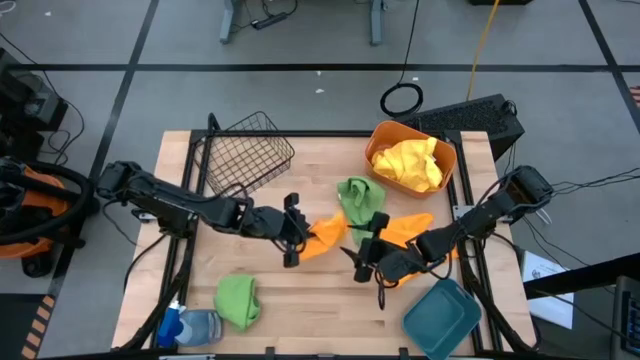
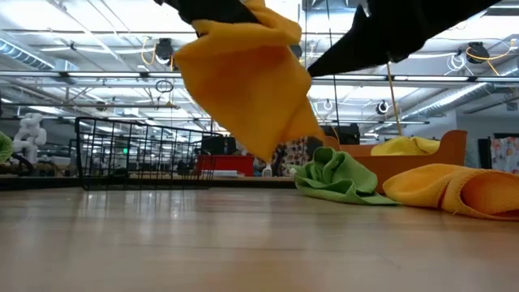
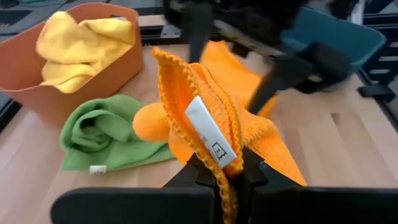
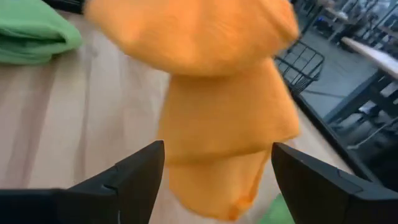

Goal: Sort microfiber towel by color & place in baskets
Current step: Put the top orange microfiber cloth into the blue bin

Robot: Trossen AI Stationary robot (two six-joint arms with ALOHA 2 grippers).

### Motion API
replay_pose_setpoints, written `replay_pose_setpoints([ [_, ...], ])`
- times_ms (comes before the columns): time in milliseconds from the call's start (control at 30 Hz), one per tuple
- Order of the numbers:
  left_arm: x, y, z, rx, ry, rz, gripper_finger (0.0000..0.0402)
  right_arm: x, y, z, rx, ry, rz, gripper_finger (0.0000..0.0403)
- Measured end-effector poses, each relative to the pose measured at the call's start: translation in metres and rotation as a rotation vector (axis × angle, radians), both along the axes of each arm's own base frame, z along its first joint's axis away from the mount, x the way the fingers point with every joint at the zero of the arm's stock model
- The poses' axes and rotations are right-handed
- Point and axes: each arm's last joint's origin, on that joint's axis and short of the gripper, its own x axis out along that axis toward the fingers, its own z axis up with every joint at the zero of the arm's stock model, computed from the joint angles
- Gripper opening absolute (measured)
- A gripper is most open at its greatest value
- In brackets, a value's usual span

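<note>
**Orange towel lifted at mid-table, baskets ringing the scene**

Spanning most of the high view, the wooden table (image 1: 300, 310). Reaching in from the frame's left, the left arm, its left gripper (image 1: 292, 232) clamping together on an orange towel (image 1: 325, 236) at centre frame and holding it off the boards; hanging as a big fold at upper centre of the low view (image 2: 247, 81), pinched with its white tag showing in the left wrist view (image 3: 205, 134). Coming in from the right of the frame, the right arm, its right gripper (image 1: 365, 262) sitting just right of centre with fingers spread apart (image 4: 124, 180), facing the hanging cloth.

Standing at upper left of the table, tilted, the black wire basket (image 1: 245, 155). Sitting at upper right, the orange basket (image 1: 452, 160), holding yellow towels (image 1: 410, 165). Resting at lower right, the teal basket (image 1: 440, 318).

Lying just right of centre, a second orange towel (image 1: 410, 228), partly under the right arm. Lying just above centre, a green towel (image 1: 358, 197); lying at lower left, another green towel (image 1: 238, 300). Lying beside it at the lower-left edge, a blue-and-white bottle (image 1: 190, 326).
</note>
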Motion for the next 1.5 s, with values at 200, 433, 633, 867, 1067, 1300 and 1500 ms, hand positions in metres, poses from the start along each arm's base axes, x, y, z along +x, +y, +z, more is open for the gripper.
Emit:
replay_pose_setpoints([
  [200, -0.003, -0.013, 0.003, 0.010, -0.022, -0.047, 0.0013, 0.009, -0.010, -0.004, 0.109, 0.007, 0.046, 0.0288],
  [433, -0.004, -0.016, 0.004, 0.070, -0.033, -0.056, 0.0013, 0.022, -0.012, -0.008, 0.244, 0.020, 0.270, 0.0261],
  [633, -0.004, -0.013, 0.002, 0.132, -0.018, 0.001, 0.0013, 0.022, -0.010, -0.008, 0.233, 0.038, 0.329, 0.0150],
  [867, -0.003, -0.013, 0.000, 0.136, -0.013, 0.009, 0.0013, 0.023, -0.005, 0.000, 0.179, -0.015, 0.411, 0.0011],
  [1067, 0.002, -0.014, -0.007, 0.141, 0.003, 0.008, 0.0013, 0.025, 0.002, 0.010, 0.133, -0.113, 0.481, 0.0067],
  [1300, 0.003, -0.014, -0.009, 0.142, 0.007, 0.009, 0.0013, 0.022, 0.007, 0.014, 0.025, -0.150, 0.370, 0.0158],
  [1500, 0.004, -0.011, -0.009, 0.122, 0.008, 0.030, 0.0013, 0.017, 0.017, 0.019, -0.139, -0.156, 0.380, 0.0231],
])
